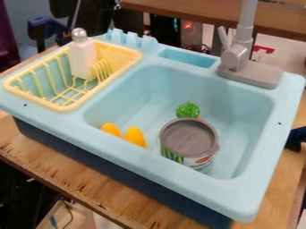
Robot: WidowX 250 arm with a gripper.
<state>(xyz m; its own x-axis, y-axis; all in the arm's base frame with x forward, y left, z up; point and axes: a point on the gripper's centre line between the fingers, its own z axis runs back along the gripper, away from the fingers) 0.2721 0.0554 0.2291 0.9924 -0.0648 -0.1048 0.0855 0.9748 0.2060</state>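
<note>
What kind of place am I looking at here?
Probably a workshop or lab with a toy kitchen: a light-blue play sink with a grey tap and yellow dish rack, on a rough wooden table.

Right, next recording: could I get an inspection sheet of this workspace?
Surface: light-blue sink on a wooden table, worn along its front edge
Job's things: grey-topped can, two yellow-orange pieces and green piece, all in the basin
Clutter: white bottle standing in yellow rack
Grippers: nothing seen
Cables: thin dark cable, lower left
Surroundings: grey faucet at the sink's back; dark equipment beyond
</note>
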